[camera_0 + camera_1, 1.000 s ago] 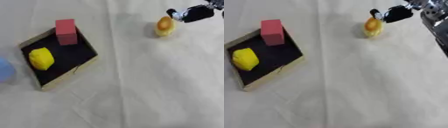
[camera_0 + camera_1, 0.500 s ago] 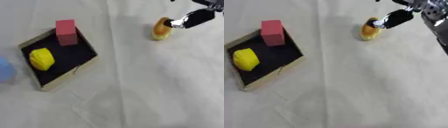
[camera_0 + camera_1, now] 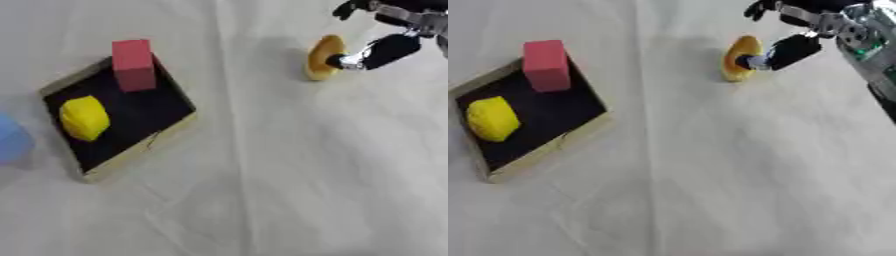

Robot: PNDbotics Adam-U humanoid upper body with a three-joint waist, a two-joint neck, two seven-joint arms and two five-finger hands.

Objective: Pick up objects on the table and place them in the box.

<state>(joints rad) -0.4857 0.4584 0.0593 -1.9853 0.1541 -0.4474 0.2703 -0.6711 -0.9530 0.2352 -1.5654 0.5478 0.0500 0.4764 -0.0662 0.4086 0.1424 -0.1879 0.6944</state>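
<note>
An orange-yellow rounded object (image 3: 322, 57) stands on edge on the white cloth at the upper right. My right hand (image 3: 389, 47) reaches in from the top right corner. Its black thumb tip touches the object's right side, while a finger (image 3: 346, 8) hangs above and behind the object without touching it. The box (image 3: 140, 152), a shallow black tray with a wooden rim, lies at the left. Inside it a red block (image 3: 134, 65) stands at the far end and a yellow lump (image 3: 84, 117) lies at the near left. My left hand shows in no view.
A pale blue thing (image 3: 10, 142) sits at the left edge beside the box. My right forearm (image 3: 868, 45) runs down the right edge in the right eye view. White cloth covers the table between the box and the orange object.
My right hand has come down from above the orange-yellow object to its right side, thumb now against it. The object has turned narrower and shifted slightly left.
</note>
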